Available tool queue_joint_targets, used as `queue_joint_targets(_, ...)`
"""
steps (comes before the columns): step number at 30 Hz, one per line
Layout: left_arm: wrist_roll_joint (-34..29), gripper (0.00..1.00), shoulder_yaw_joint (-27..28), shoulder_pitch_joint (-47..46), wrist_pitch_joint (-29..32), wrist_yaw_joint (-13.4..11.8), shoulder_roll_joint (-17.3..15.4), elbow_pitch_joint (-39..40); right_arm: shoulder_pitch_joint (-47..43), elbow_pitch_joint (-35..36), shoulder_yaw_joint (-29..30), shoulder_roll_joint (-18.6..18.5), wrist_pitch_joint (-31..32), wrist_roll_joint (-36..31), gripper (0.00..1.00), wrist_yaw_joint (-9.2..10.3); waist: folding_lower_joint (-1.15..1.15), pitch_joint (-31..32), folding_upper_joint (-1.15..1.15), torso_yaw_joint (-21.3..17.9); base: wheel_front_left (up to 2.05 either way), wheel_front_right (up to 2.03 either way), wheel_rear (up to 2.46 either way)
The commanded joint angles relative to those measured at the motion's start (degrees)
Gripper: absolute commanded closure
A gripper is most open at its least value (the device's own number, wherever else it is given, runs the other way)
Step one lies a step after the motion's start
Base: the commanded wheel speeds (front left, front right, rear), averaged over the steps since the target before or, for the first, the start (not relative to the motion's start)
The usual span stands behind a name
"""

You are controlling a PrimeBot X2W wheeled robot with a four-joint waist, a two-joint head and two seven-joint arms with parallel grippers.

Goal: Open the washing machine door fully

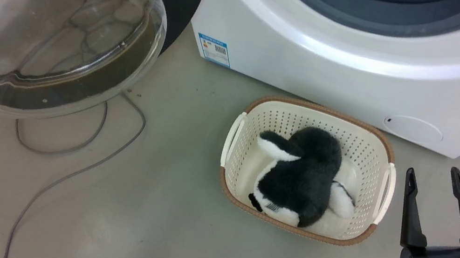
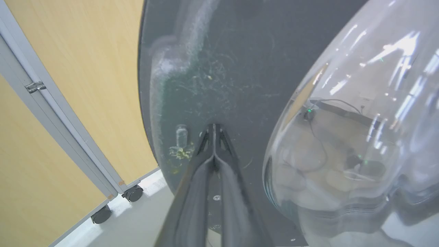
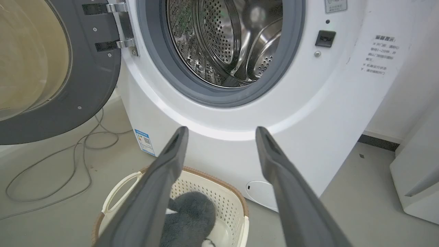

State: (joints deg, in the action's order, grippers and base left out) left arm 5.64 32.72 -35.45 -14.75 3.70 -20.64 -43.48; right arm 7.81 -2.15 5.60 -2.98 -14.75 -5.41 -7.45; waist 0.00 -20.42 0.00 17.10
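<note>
Left gripper (image 2: pixel 213 130) two fingers together against the black inner face of one washing machine door (image 1: pixel 54 22), swung open left of one washing machine (image 1: pixel 341 63), one basket (image 1: pixel 323 110) holding one plush toy (image 1: pixel 302 175), right gripper (image 1: pixel 433 171) two fingers apart.

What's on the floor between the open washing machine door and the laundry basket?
Grey cables loop across the floor between the washing machine door and the basket; that stretch is otherwise bare. Seen in the head and right wrist views.
</note>
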Motion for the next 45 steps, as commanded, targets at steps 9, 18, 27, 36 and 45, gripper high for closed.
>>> queue_joint_targets(9,-2.1,1.00,-1.3,5.0,-0.3,0.8,1.7,7.2,-1.0,-0.9,0.3,0.1,-0.2,2.6,0.00,-0.03,0.00,5.2,0.00,0.3,0.00,0.00,0.00)
queue_joint_targets(18,-2.0,1.00,-3.1,11.3,-0.3,2.5,6.1,18.6,-2.9,-0.9,0.4,0.1,-0.2,4.1,0.00,-0.03,0.00,10.0,0.00,0.8,0.00,0.00,0.00)
queue_joint_targets(27,-3.3,1.00,-7.9,19.7,-0.3,3.3,11.5,29.3,-5.9,-1.0,0.4,0.1,-0.3,5.8,0.00,-0.03,0.00,15.8,0.00,-1.1,0.00,0.00,0.00)
queue_joint_targets(36,-4.7,1.00,-14.6,28.3,-0.3,3.6,15.6,37.1,-8.8,0.5,1.3,0.1,-0.3,6.6,0.00,-0.03,0.00,19.8,0.00,-4.5,0.00,0.00,0.00)
queue_joint_targets(45,-3.3,1.00,-19.5,33.0,-0.3,3.3,17.3,40.4,-10.1,1.8,1.3,0.1,-0.3,6.7,0.00,-0.03,0.00,20.7,0.00,-9.0,0.00,0.00,0.00)
